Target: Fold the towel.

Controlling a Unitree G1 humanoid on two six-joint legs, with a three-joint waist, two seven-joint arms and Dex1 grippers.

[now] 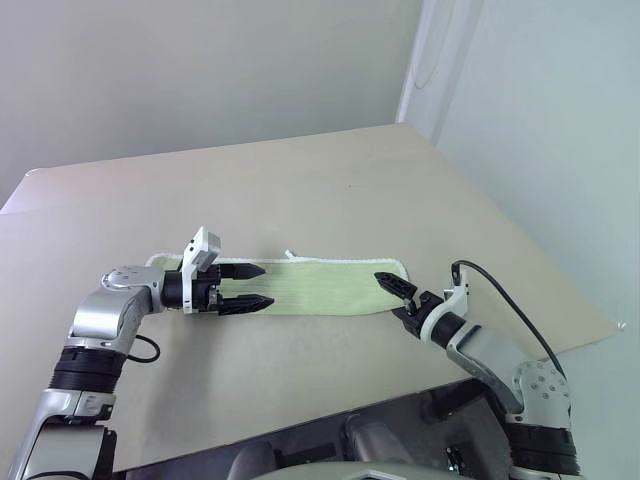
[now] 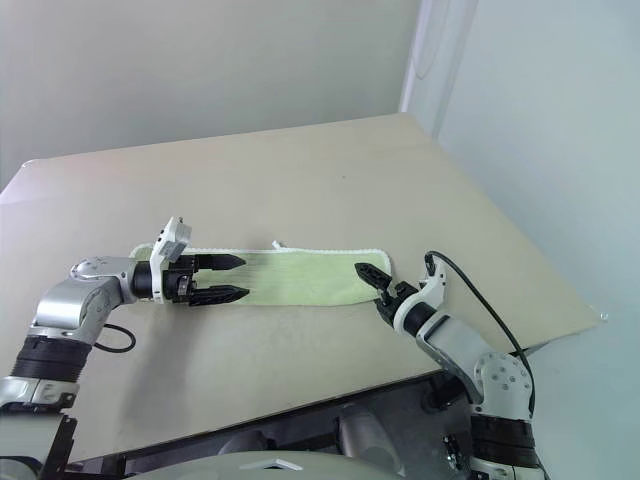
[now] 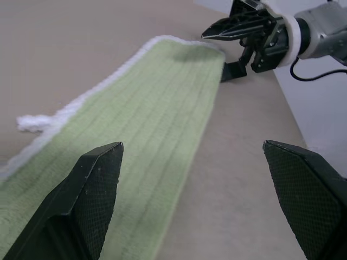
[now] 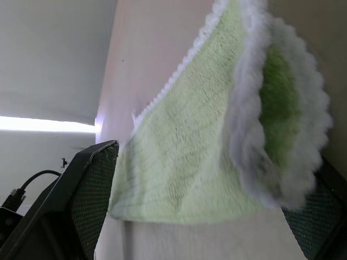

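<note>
The towel (image 1: 320, 288) is a long lime-green strip with white edging, lying flat across the middle of the table (image 1: 350, 180). Its small white tag loop (image 1: 291, 254) sticks out from the far edge. My left gripper (image 1: 267, 285) hovers open over the strip's left part, pointing along it. My right gripper (image 1: 388, 294) is open at the right end. In the right wrist view that end of the towel (image 4: 184, 135), with its fluffy white edging, lies between the two fingers (image 4: 81, 200), the right-hand one close against it.
The table's front edge runs close below both arms, and its right edge (image 1: 560, 300) lies just past the right arm. A black cable (image 1: 510, 300) loops off the right wrist. A pale wall stands behind the table.
</note>
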